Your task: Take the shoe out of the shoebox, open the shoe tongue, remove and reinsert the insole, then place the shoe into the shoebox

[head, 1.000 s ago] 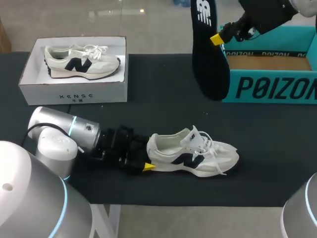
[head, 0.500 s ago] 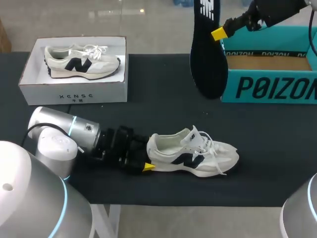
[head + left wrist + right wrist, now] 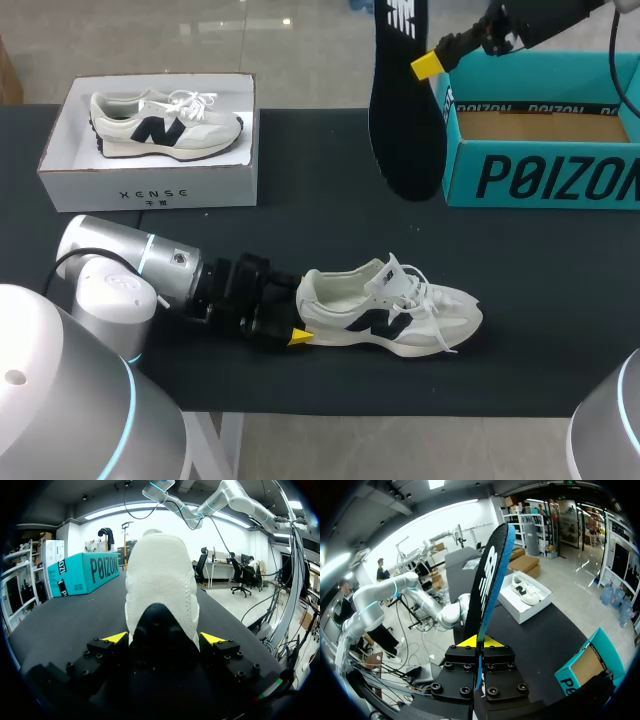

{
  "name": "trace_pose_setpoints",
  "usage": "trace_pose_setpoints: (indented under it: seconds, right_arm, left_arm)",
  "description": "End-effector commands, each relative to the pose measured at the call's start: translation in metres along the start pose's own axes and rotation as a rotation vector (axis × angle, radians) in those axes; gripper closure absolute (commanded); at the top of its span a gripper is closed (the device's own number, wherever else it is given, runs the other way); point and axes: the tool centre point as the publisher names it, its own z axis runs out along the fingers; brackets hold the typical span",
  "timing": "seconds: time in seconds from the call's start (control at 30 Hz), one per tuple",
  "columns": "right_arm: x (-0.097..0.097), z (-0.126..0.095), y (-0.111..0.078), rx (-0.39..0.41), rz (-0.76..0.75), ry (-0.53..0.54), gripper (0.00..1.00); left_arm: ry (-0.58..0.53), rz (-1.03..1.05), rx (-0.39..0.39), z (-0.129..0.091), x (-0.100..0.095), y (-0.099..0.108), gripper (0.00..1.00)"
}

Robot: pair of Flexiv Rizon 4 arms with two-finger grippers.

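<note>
Left wrist view shows the risk nearest to hand: the left pincer (image 3: 164, 638) clamps the heel of the white mesh sneaker with the black side logo (image 3: 160, 580), one yellow tip on each flank. The hold is low and narrow, so I judge that a downward push at the collar could make the shoe twist or slide on the black table (image 3: 65, 625).

In the head view the sneaker (image 3: 390, 310) lies on its sole at the lower middle of the frame, toe to the right. Its laces and tongue are bunched over the opening. They could snag the insole's toe and fold it during reinsertion.

Farther back, at the upper middle of the frame, the long black foam insole (image 3: 405, 110) hangs clear of the table. The right pincer (image 3: 428, 65) pinches it by one edge. Held so far off centre, it may swing, slip, or clip the open teal cardboard shoebox (image 3: 540, 150) just beside it. The white cardboard box (image 3: 150, 180) at upper left holds a second matching sneaker (image 3: 165, 122), well apart.

Only the left wrist view shows both tips against the heel; the head view shows one. Only the right wrist view shows the insole (image 3: 487, 585) edge-on between the tight right pincer (image 3: 480, 641), with a blue underside. Only the head view shows how far the insole is from the shoe.
</note>
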Motion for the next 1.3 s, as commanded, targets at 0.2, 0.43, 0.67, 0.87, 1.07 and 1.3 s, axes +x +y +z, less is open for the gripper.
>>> trace_pose_setpoints:
  seconds: [0.2, 0.43, 0.67, 0.87, 1.07, 1.3]
  right_arm:
    - [-0.002, 0.002, 0.003, 0.005, 0.002, 0.002, 1.0]
    - [-0.002, 0.002, 0.003, 0.005, 0.002, 0.002, 1.0]
    - [-0.002, 0.002, 0.003, 0.005, 0.002, 0.002, 1.0]
    - [-0.002, 0.002, 0.003, 0.005, 0.002, 0.002, 1.0]
    - [-0.002, 0.002, 0.003, 0.005, 0.002, 0.002, 1.0]
    - [-0.002, 0.002, 0.003, 0.005, 0.002, 0.002, 1.0]
  left_arm:
    - [0.001, 0.0, -0.003, 0.003, 0.0, 0.003, 1.0]
    - [-0.024, 0.005, -0.031, 0.002, 0.001, 0.002, 0.0]
    - [-0.052, 0.018, -0.07, -0.005, 0.002, 0.003, 0.0]
    - [-0.039, 0.014, -0.079, -0.01, 0.0, 0.005, 0.0]
    - [-0.041, 0.033, -0.134, -0.024, -0.007, 0.011, 0.0]
    - [-0.076, 0.144, -0.378, -0.054, -0.015, -0.01, 0.0]
